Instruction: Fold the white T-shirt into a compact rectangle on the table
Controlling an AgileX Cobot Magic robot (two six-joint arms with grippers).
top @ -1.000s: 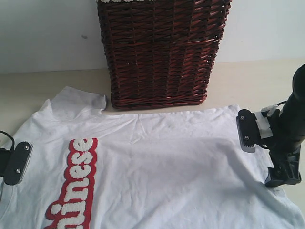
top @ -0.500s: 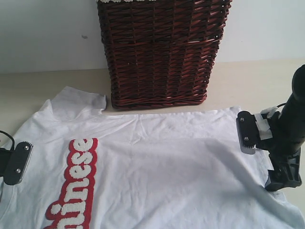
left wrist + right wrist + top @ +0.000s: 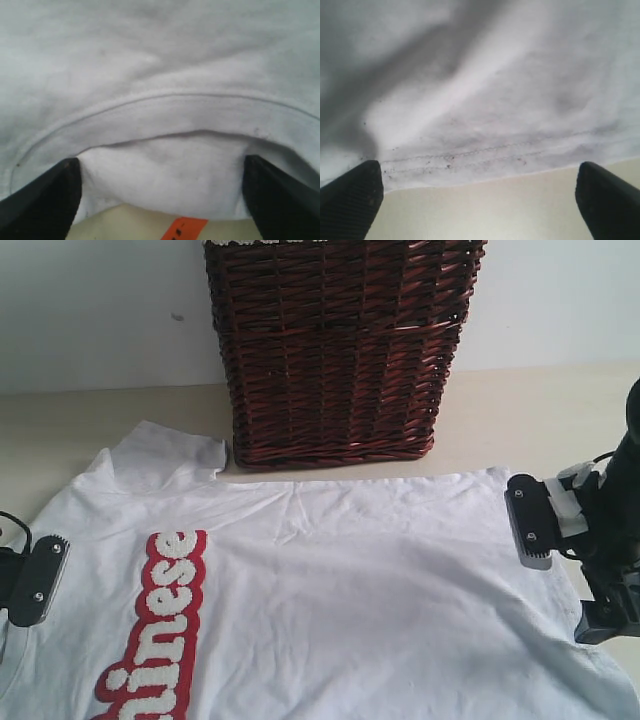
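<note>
The white T-shirt (image 3: 330,600) lies spread flat on the table (image 3: 100,420), its red band of white lettering (image 3: 160,620) toward the left. My left gripper (image 3: 20,590) sits at the shirt's left end, open. In the left wrist view its jaws (image 3: 162,200) straddle the neck opening (image 3: 165,165), close to the orange tag (image 3: 183,229). My right gripper (image 3: 567,570) is at the shirt's right end, also open. In the right wrist view the stitched hem (image 3: 495,150) and bare table (image 3: 495,210) lie between its fingers (image 3: 350,200). Neither gripper holds cloth.
A tall dark red-brown wicker basket (image 3: 335,350) stands at the back, just behind the shirt's far edge. A white wall (image 3: 100,310) rises behind the table. One sleeve (image 3: 165,455) lies beside the basket's left corner.
My right gripper has risen a little, still over the shirt's right end. The left gripper stays as it was, and the shirt has shifted slightly to the right.
</note>
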